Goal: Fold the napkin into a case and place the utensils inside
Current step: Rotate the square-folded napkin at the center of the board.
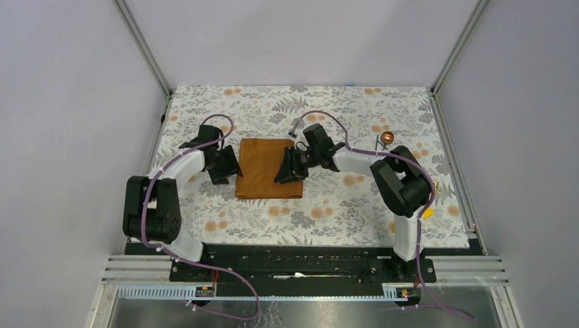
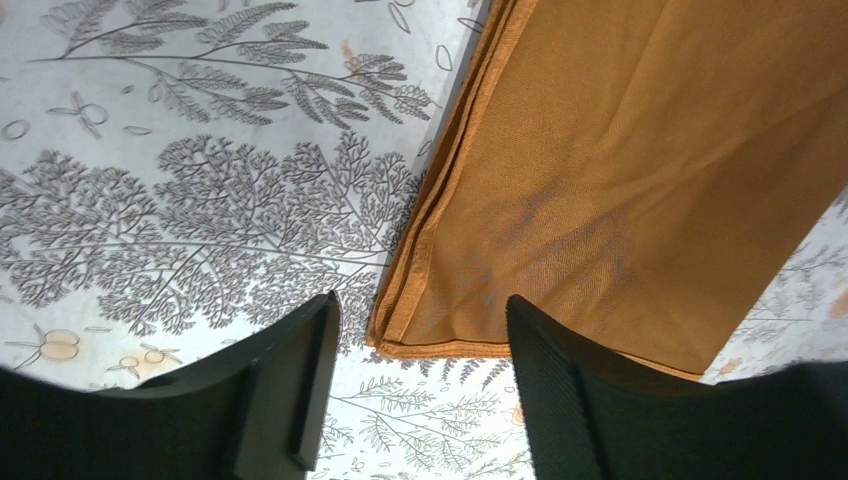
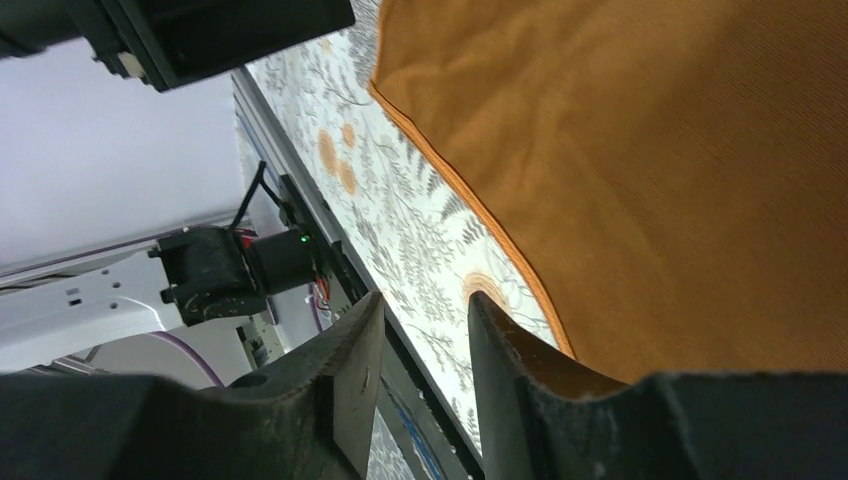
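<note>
The napkin (image 1: 263,167) lies flat on the table as an orange-brown folded rectangle; its left edge shows several stacked layers in the left wrist view (image 2: 620,180). My left gripper (image 1: 232,171) is open at the napkin's left edge, its jaws straddling the near left corner (image 2: 420,330) and holding nothing. My right gripper (image 1: 281,174) is open at the napkin's right side, low over the cloth (image 3: 650,180), with nothing between its jaws (image 3: 425,320). The utensils (image 1: 382,140), a dark handle and a round copper bowl, lie at the far right of the table.
The table has a floral cover (image 1: 328,205). A small yellow block (image 1: 428,213) sits by the right arm's base. Metal frame posts and grey walls enclose the table. The left arm's base (image 3: 230,270) shows in the right wrist view.
</note>
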Robot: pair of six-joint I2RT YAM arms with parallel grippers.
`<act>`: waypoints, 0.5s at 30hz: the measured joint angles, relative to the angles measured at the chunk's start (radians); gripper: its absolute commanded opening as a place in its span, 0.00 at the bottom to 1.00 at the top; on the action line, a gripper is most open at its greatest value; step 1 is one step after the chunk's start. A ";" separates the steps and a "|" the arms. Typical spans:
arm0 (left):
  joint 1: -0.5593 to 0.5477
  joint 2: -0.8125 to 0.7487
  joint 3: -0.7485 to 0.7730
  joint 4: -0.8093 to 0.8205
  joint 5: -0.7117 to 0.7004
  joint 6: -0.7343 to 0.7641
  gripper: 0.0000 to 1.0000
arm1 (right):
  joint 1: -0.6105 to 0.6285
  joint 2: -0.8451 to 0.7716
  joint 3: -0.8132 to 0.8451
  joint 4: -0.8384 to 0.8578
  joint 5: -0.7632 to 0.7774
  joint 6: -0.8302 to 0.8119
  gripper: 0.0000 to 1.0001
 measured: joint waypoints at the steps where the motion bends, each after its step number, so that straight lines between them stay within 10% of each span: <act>1: -0.010 0.019 0.009 0.001 -0.001 0.002 0.59 | -0.001 0.000 -0.013 0.000 -0.001 -0.006 0.42; 15: -0.090 0.075 -0.048 0.032 -0.074 -0.034 0.30 | -0.074 0.002 -0.090 -0.004 -0.027 -0.082 0.28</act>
